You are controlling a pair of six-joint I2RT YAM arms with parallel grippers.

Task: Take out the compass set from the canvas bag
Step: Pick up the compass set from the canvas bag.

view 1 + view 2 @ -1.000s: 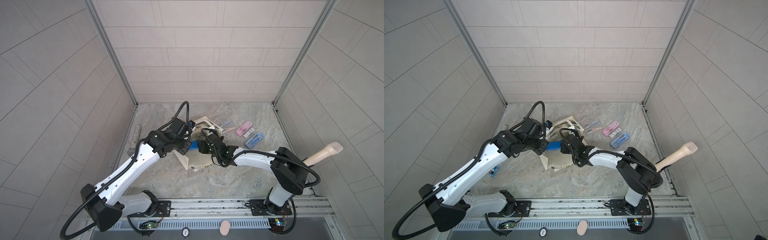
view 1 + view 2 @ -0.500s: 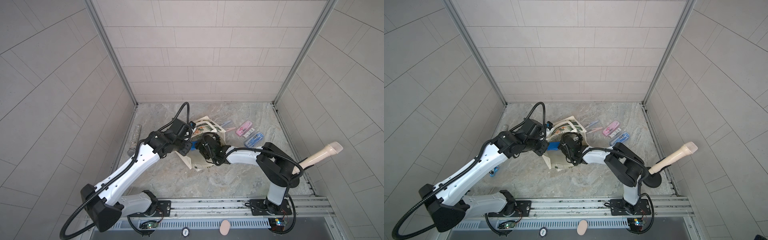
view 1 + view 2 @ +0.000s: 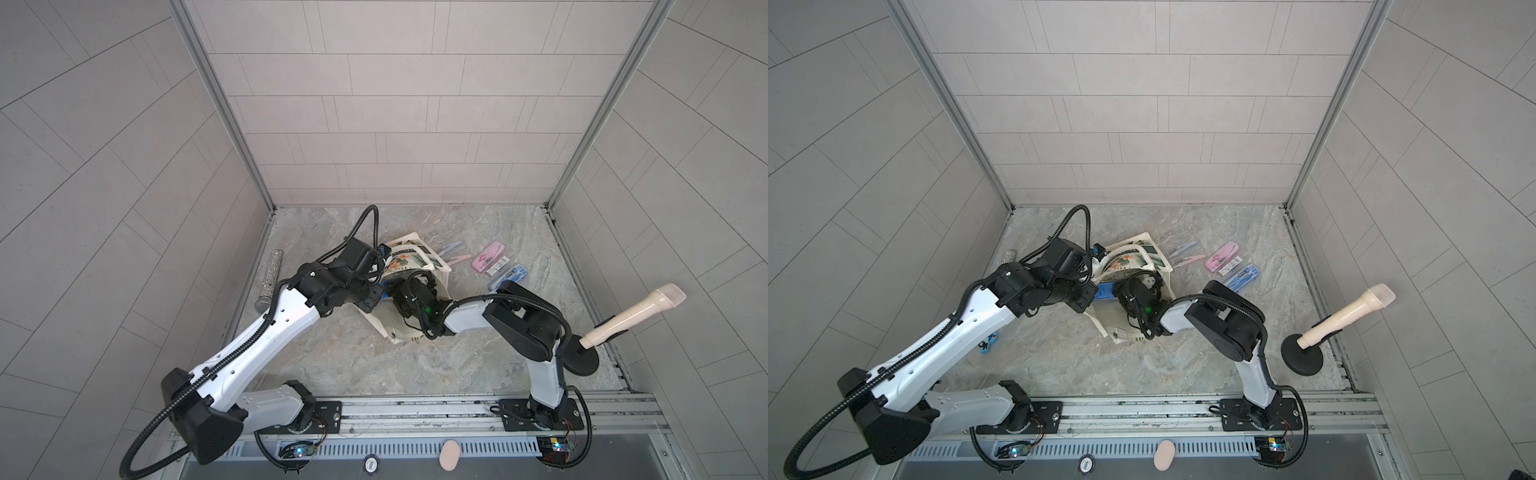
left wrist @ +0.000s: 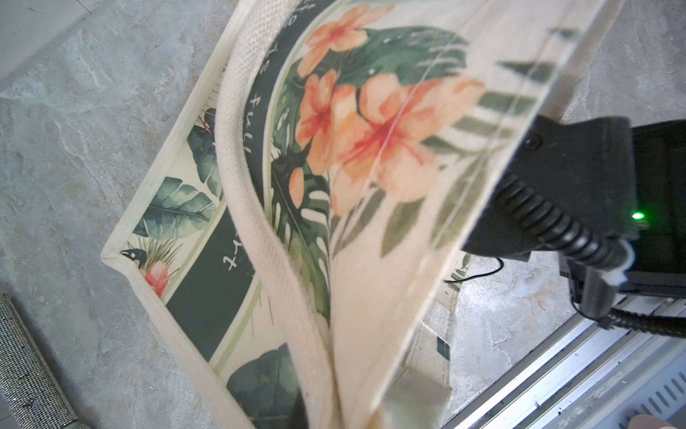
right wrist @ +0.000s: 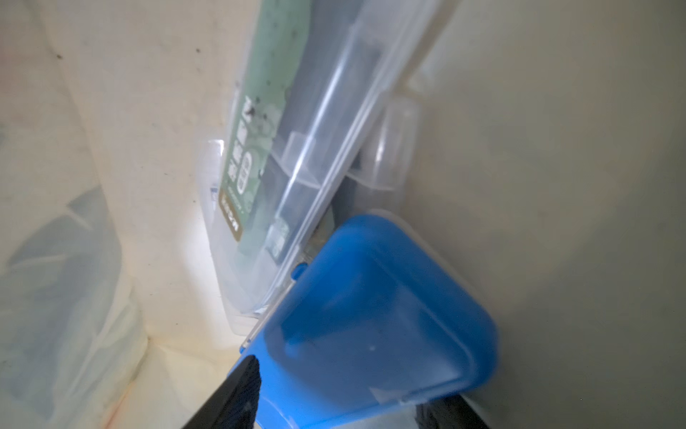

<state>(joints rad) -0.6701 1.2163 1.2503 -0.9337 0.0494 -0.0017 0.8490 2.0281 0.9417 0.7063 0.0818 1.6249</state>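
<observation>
Grey-veined marble first: looking down on the tabletop [image 3: 374, 365], boxed in by tiled walls. Tracing the left arm [image 3: 270, 332] and the right arm [image 3: 523, 328] reaching from the near rail, meeting mid-table at the canvas bag [image 3: 415, 259]. Finding that bag lying crumpled on the marble, leaf-and-flower print up, one panel held off the table. Passing a cream microphone [image 3: 636, 316] leaning on a black round stand [image 3: 579, 361] by the right wall and a silver glittery stick [image 3: 270, 278] lying along the left wall, both well apart from the bag. Coming to the left gripper [image 3: 380, 274]: clamped tight, pinching the bag's cream handle [image 4: 237, 167] and panel edge together. Following the right gripper [image 5: 341, 403] inside the bag: one black finger [image 5: 234, 393] sitting just beside a blue case [image 5: 371, 327], a second dark edge showing on its other side, jaws standing apart; failing to tell whether squeezing the case or only flanking it. Spotting a clear case [image 5: 267, 156] with a green card leaning on the bag wall, touching the blue one, both inside the bag. Noting a pink case [image 3: 488, 257] and a second blue case [image 3: 510, 276] lying side by side on the marble beyond the right arm, outside the bag. Ending on two small pastel clips [image 3: 459, 259] between those cases and the bag.
</observation>
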